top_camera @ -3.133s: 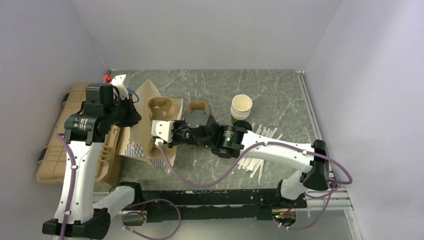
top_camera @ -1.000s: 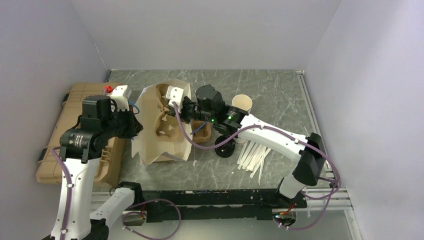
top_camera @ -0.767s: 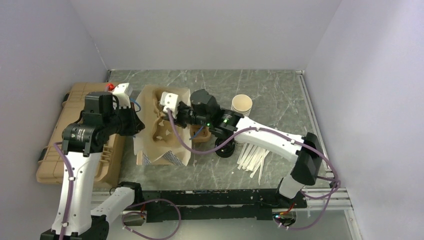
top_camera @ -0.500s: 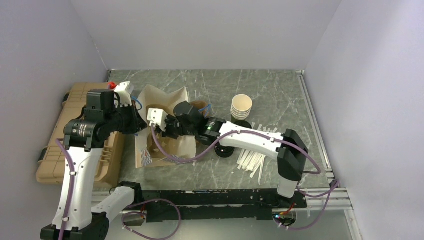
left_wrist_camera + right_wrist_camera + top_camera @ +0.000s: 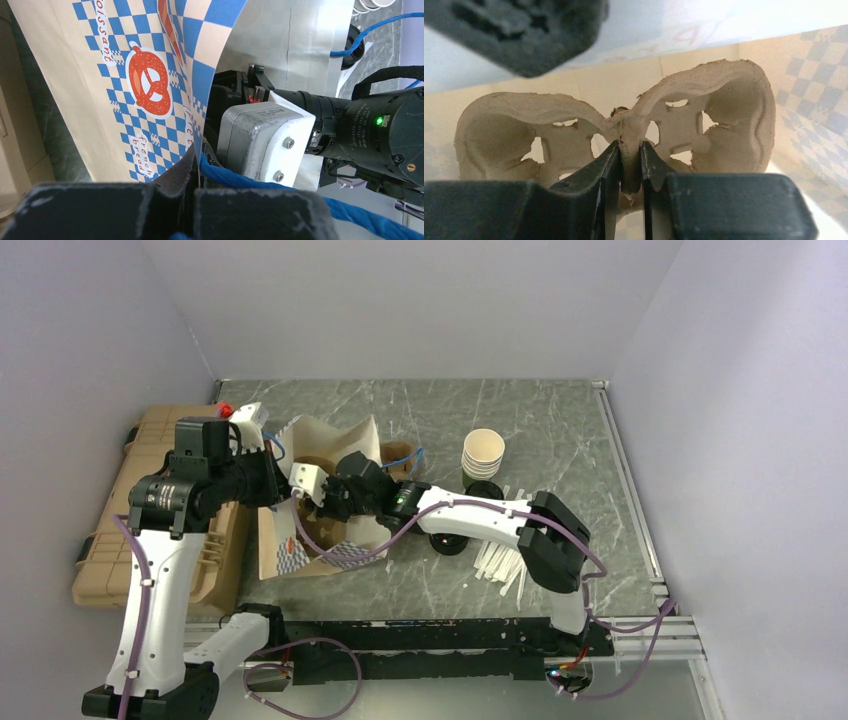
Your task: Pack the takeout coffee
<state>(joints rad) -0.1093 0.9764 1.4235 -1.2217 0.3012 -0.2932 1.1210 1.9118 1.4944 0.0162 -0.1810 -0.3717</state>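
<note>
**Top view.** The left gripper [image 5: 272, 480] is pinched on the rim of the paper bag [image 5: 345, 435], holding its mouth up and open toward the right arm. The right gripper [image 5: 325, 504] is buried in that mouth. The takeout coffee [image 5: 445, 543] appears to stand outside the bag, well behind the right gripper and half hidden under its forearm. Only a dark lid shows, so this identification is a judgement.

**Left wrist view.** The jaws are closed on the bag's edge. The printed panel rises ahead of them, and the right wrist's housing sits just beyond the fold.

**Right wrist view.** The jaws are narrow, clamped on the centre ridge of the pulp carrier [image 5: 704, 110]. Its wells spread to either side, and the bag's walls surround it.

**Recommendation.**
- Seat the carrier flat on the bag floor before releasing it.
- Keep the left pinch taut.
- Withdraw straight back so the fingers do not snag the ridge or the paper.
</note>
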